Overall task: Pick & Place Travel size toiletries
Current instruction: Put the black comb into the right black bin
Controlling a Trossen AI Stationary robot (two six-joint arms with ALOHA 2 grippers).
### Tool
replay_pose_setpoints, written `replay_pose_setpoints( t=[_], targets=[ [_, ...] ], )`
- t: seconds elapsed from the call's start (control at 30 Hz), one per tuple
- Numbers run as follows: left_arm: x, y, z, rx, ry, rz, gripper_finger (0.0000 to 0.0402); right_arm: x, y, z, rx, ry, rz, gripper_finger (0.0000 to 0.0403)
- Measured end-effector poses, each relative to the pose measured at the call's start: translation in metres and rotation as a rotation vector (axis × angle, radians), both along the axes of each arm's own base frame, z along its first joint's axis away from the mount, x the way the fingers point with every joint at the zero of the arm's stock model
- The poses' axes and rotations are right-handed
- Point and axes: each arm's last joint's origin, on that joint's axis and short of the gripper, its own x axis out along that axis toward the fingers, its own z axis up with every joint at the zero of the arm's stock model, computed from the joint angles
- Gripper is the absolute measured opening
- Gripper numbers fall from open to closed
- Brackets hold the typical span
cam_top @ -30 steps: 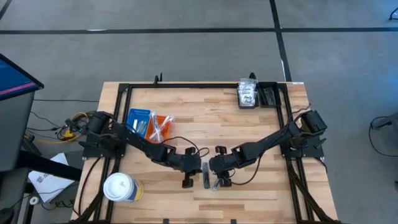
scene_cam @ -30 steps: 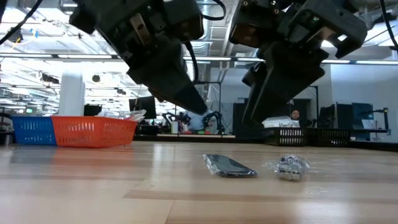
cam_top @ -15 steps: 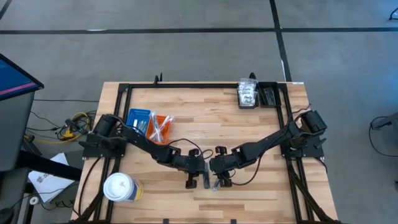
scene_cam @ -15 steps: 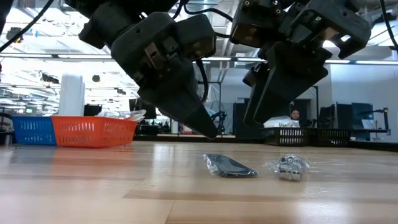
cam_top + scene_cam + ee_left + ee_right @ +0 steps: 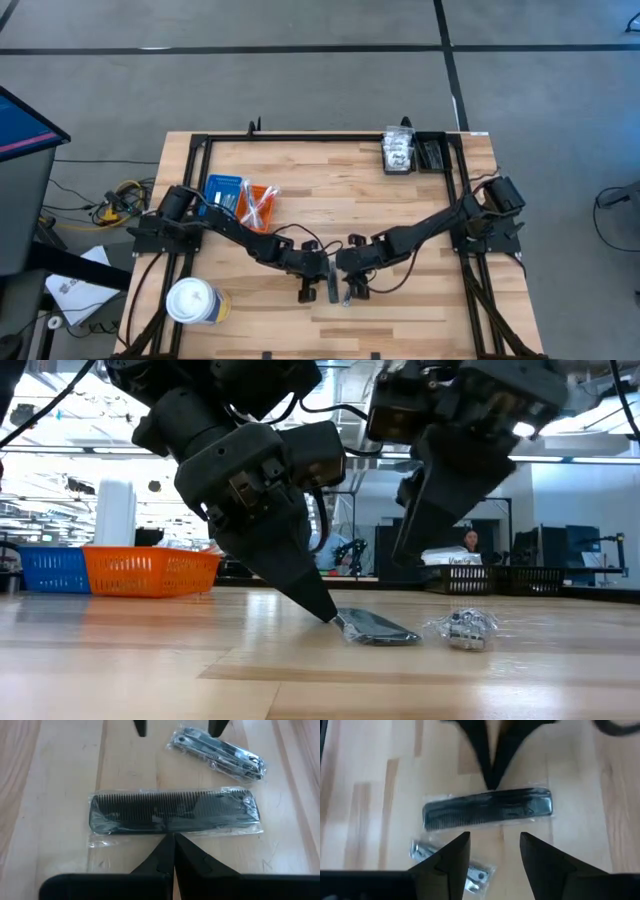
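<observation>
A black comb in a clear wrapper (image 5: pixel 175 812) lies flat on the wooden table near its front middle (image 5: pixel 331 284). Beside it, toward the table's right, lies a crinkly clear packet with a metal clipper (image 5: pixel 217 754) (image 5: pixel 462 627). My left gripper (image 5: pixel 173 837) is shut and its tips are down at the comb wrapper's long edge (image 5: pixel 330 616). My right gripper (image 5: pixel 494 839) hangs open above the table (image 5: pixel 405 550), over the clipper packet's side of the comb, and touches nothing. My left gripper touches the comb's wrapper with its shut fingertips (image 5: pixel 170 851) at the long edge (image 5: pixel 172 832), about halfway along the comb. The fingers slant down from the table's left and reach just the wrapper's edge. The comb lies flat on the table.
Blue and orange ribbed trays (image 5: pixel 240 198) (image 5: pixel 150 570) stand at the left. A big white lidded cup (image 5: pixel 192 300) sits at the near left corner. At the far right are a black bin of packets (image 5: pixel 399 152) and a black tray (image 5: pixel 432 152).
My left gripper, shut throughout, has come down and toward the comb until its tips reach the wrapper's edge. The comb has been nudged slightly right; the clipper packet lies where it was.
</observation>
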Motion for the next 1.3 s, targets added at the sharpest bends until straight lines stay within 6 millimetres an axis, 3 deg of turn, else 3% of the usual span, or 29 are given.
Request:
replay_pose_setpoints(
  t=[0.27, 0.5, 0.63, 0.93, 1.3],
  targets=[
    [-0.003, -0.004, 0.003, 0.086, -0.02, 0.012, 0.0, -0.001, 0.006, 0.001, 0.155, 0.047, -0.138, 0.0171],
    [-0.008, -0.02, 0.024, 0.156, -0.117, -0.002, 0.0, -0.001, 0.017, 0.004, 0.174, -0.012, -0.164, 0.0165],
    [-0.007, -0.019, 0.022, 0.154, -0.123, 0.0, 0.0, -0.002, 0.018, 0.002, 0.181, -0.021, -0.186, 0.0176],
    [-0.004, -0.016, 0.019, 0.148, -0.131, 0.011, 0.0, -0.019, 0.006, -0.032, 0.309, -0.105, -0.247, 0.0223],
    [0.004, -0.004, -0.003, 0.019, -0.058, -0.021, 0.0, -0.018, 0.003, -0.033, 0.322, -0.113, -0.262, 0.0225]
  ],
)
